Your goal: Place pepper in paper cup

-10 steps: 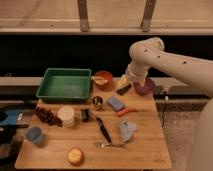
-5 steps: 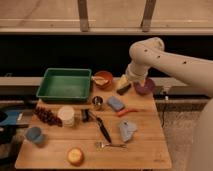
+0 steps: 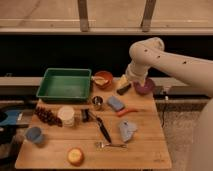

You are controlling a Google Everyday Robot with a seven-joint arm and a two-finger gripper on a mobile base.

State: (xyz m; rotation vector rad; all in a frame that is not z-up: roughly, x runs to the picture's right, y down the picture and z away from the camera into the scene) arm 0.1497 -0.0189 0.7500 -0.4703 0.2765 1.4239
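Camera view, near edge first: a yellow-orange fruit and a fork lie at the front of the table, out of your path. The blue cup at front left is the wrong cup; ignore it.

Mid-table:
- The paper cup stands upright, with grapes just beside it on the left and a small metal cup near on the right.
- A black-handled utensil lies diagonally between the paper cup and the pepper.
- The pepper lies flat right of centre, just beside the blue sponge and apart from the paper cup.

Farther back, the gripper hangs well above the table's rear, at the purple bowl. It is beyond the pepper, not on it. You cannot tell whether it is wide or narrow.

Risks, as judged:
- The pepper is thin and flat on the wood, so a shallow pinch may slip off or roll it.
- Come down off-line and you may catch the sponge instead.
- A low carry could clip the metal cup or the utensil.
- The pepper looks about as long as the cup is wide. Release it level and it may bridge the rim or tip the cup.
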